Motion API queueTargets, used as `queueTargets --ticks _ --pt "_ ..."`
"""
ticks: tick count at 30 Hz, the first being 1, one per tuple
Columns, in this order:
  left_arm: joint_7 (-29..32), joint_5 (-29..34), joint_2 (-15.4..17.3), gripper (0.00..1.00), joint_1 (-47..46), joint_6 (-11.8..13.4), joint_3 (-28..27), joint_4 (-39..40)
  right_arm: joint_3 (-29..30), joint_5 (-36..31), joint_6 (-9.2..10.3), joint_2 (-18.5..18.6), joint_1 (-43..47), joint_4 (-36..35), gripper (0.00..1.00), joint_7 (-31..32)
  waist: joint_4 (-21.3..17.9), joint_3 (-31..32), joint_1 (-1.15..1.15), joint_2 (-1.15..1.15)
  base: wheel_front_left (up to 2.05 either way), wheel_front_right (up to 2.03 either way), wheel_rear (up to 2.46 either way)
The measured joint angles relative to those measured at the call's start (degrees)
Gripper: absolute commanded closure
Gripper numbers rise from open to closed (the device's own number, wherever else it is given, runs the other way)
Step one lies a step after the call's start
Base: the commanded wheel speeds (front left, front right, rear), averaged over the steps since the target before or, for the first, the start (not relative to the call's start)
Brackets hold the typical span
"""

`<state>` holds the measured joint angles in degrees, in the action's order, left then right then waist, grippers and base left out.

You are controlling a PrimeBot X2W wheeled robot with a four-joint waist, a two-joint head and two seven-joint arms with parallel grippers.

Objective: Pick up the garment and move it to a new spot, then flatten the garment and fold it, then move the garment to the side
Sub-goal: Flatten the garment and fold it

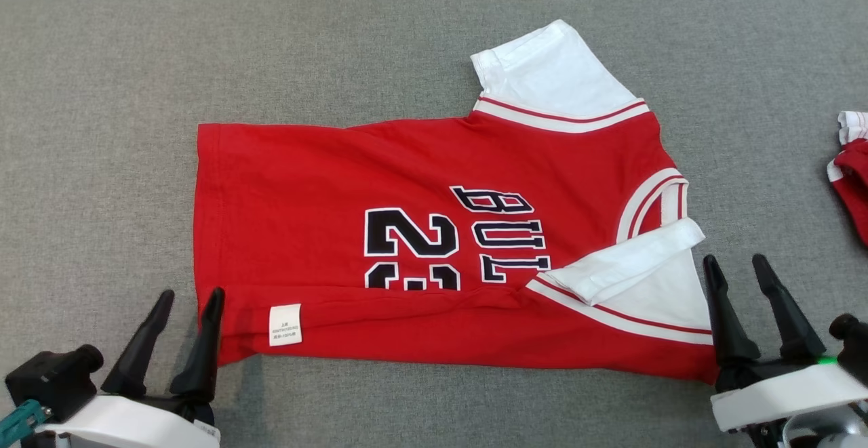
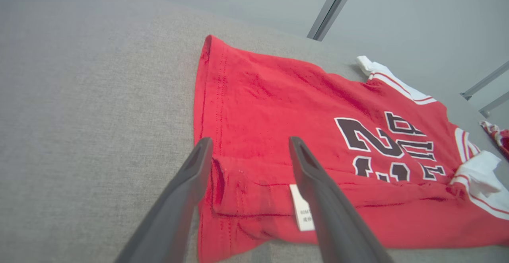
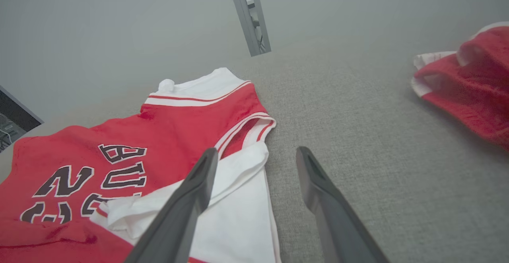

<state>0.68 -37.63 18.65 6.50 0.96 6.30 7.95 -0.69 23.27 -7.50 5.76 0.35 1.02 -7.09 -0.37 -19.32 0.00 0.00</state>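
The left gripper (image 1: 190, 295) is seen with fingers spread and nothing held. In the left wrist view they straddle the folded-over hem corner of the red jersey (image 1: 325, 190), and the white label (image 2: 301, 211) is partly hidden by one finger. The right gripper (image 1: 734, 261) is also released, with one finger over the folded white sleeve (image 3: 242, 173) and the other over bare grey surface (image 1: 102, 95). The jersey lies flat mid-surface. A second red garment (image 3: 473, 88) is shown well apart to the right.
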Motion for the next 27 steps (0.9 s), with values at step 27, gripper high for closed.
queueTargets --ticks 27 --pt "-4.31 6.38 1.11 0.0 -14.53 1.58 0.54 -3.2 1.54 -5.26 0.0 1.74 -6.99 -8.4 0.0 2.99 -0.5 0.94 0.0 0.0 0.0 0.0 0.0"
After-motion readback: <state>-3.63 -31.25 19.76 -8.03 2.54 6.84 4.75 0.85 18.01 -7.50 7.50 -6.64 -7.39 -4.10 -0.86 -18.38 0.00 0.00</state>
